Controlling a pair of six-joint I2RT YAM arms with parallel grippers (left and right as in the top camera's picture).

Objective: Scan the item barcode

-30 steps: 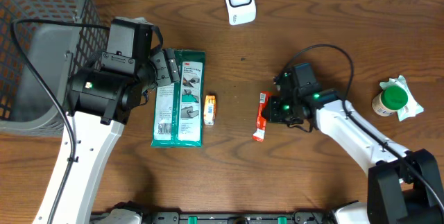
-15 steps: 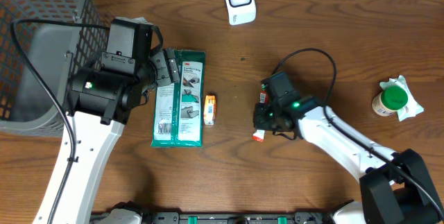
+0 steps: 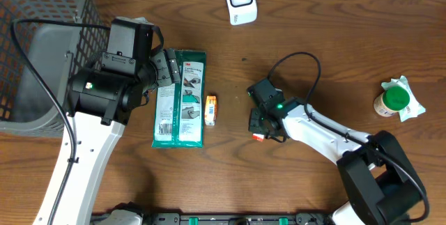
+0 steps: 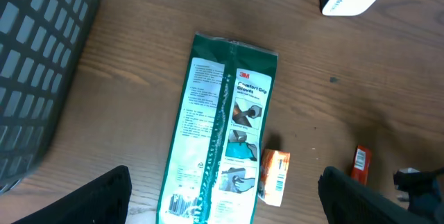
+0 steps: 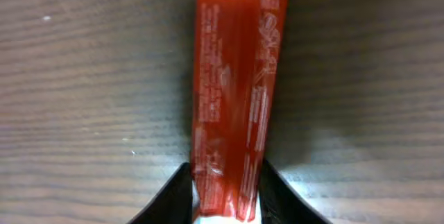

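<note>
Slippage is the hazard we would watch first; the right claw [image 5: 227, 197] stands narrow round one end of the red packet [image 5: 232, 113], a finger against each long edge, and we cannot tell whether it pinches yet. The packet lies flat in the middle of the counter [image 3: 313, 44], right of the small orange box [image 3: 210, 109], well short of the white scanner [image 3: 240, 0] at the far edge. Being thin and soft, it may buckle or slide out as it is lifted; held by one end, it may droop and turn its code away from the scanner. The left claw [image 4: 225, 196] hangs wide open and empty over the green package [image 3: 180, 99].
</note>
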